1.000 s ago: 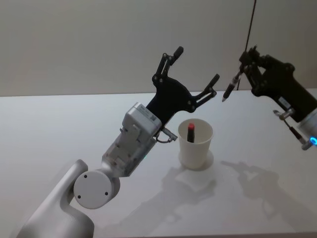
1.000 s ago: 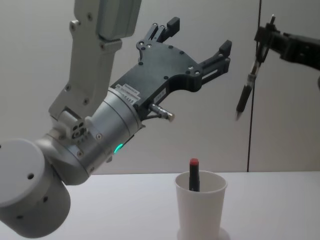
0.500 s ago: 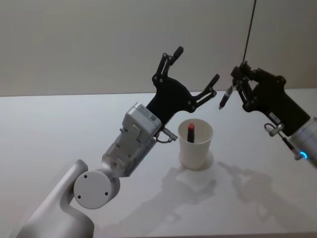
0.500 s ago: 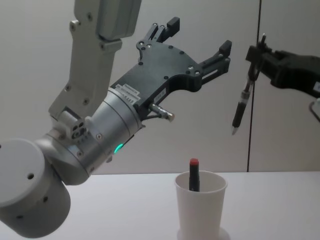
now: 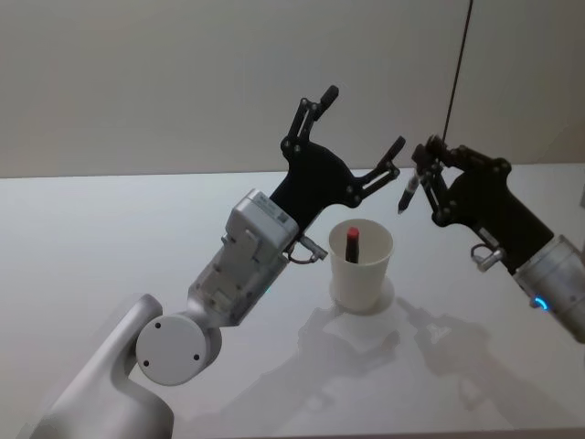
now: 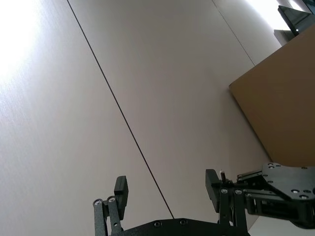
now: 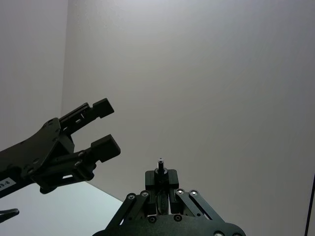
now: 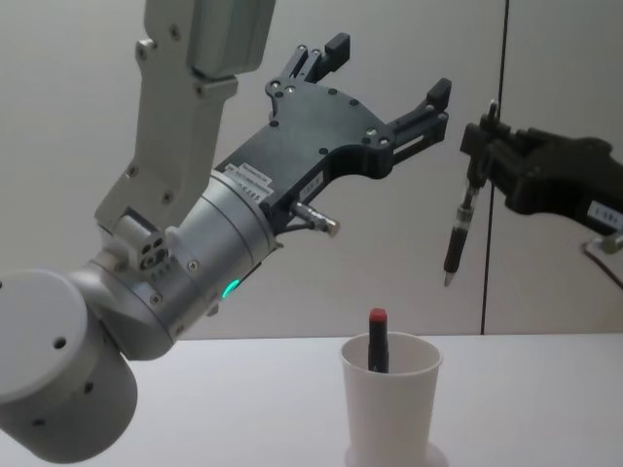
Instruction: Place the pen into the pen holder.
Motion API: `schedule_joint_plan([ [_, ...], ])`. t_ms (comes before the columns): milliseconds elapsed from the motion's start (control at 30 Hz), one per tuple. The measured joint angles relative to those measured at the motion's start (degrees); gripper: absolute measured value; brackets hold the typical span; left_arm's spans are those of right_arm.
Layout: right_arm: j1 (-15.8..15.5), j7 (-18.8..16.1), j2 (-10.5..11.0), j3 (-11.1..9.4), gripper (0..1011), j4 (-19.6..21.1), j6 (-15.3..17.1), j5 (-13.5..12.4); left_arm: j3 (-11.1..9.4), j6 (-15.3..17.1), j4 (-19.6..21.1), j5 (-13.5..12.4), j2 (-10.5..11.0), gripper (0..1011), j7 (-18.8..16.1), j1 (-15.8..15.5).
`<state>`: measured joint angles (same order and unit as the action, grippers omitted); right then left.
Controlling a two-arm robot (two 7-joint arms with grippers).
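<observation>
Item 1. Matte white table (image 5: 110, 238): broad flat surface carrying the holder, well below both sets of jaws.

Item 2. Left gripper (image 8: 389, 73): black, on a silver-grey arm, raised high above the table and idle. Jaws spread wide, nothing between them; the holder sits below and just to the right of them.

Item 3. Right gripper (image 8: 477, 156): black, reaching in from the right. Jaws closed on the upper end of the pen, which hangs below them.

Item 4. Pen holder (image 5: 361, 265): plain white tapered paper cup with rolled rim, upright on the table, below and to the left of the right jaws. It already contains a dark stick with a red tip (image 8: 377, 341), leaning near the cup's middle.

Item 5. Pen (image 8: 458, 233): slim dark barrel with pale tip, near vertical, tip down, above the cup rim and off to its right side, not yet over the opening.

Handling note: the pen should probably travel left until its tip is over the free part of the opening, clear of the red-tipped stick and the left fingertips (image 8: 440, 92). Lowering the tip inside the rim before release should prevent a bounce or tipping of the light cup.
</observation>
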<state>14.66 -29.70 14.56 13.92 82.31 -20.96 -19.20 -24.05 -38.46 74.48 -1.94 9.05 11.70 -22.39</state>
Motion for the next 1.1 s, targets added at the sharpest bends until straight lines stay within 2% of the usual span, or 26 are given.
schedule_joint_plan([
  [367,0.71,0.08,-0.83,0.64,132,-2.76,-1.16,0.92,0.00,0.00,0.00,0.00,0.00,1000,0.00,0.00],
  [967,3.03,-0.83,-2.46,1.42,136,-8.15,-0.98,0.01,0.00,0.00,0.00,0.00,0.00,1000,0.00,0.00],
  [1067,3.63,-0.98,-2.87,1.64,218,-9.33,-0.70,-0.02,0.00,0.00,0.00,0.00,0.00,1000,0.00,0.00],
  [1100,3.74,-1.01,-2.95,1.68,273,-9.55,-0.63,-0.03,0.00,0.00,0.00,0.00,0.00,1000,0.00,0.00],
])
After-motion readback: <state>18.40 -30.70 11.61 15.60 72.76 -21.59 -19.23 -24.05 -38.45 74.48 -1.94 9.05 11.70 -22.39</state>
